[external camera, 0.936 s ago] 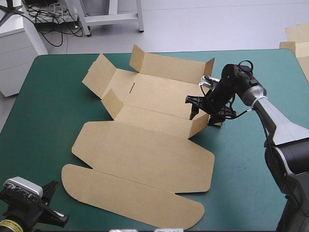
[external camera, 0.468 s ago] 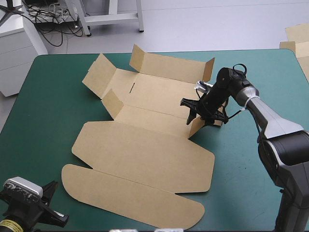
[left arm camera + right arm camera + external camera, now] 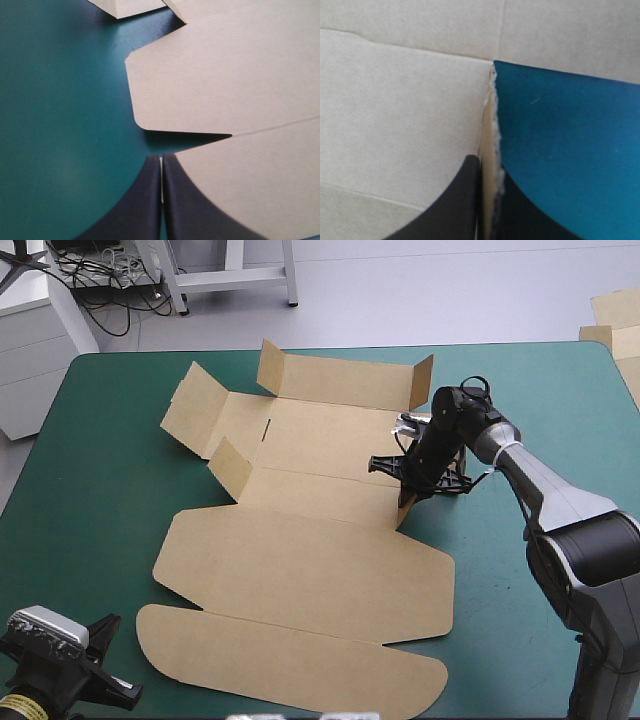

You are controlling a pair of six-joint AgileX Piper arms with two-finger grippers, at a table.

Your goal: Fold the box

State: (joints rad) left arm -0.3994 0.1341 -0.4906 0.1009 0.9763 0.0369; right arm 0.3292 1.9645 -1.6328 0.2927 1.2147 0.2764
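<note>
Behind its raised right flap, the box (image 3: 300, 570) partly hides the fingertips of the right gripper (image 3: 404, 498) pinching it, and spare board (image 3: 612, 320) beyond the box's far right corner is cut off.

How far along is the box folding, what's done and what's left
Early stage. Done: the box has its far wall and small corner flaps raised. In hand: the right pincer is shut on the box's right side flap, holding it upright. Left: the two big lid panels lie flat, no walls are tucked, and the left pincer is shut, holding nothing, by the nearest panel's edge.
</note>
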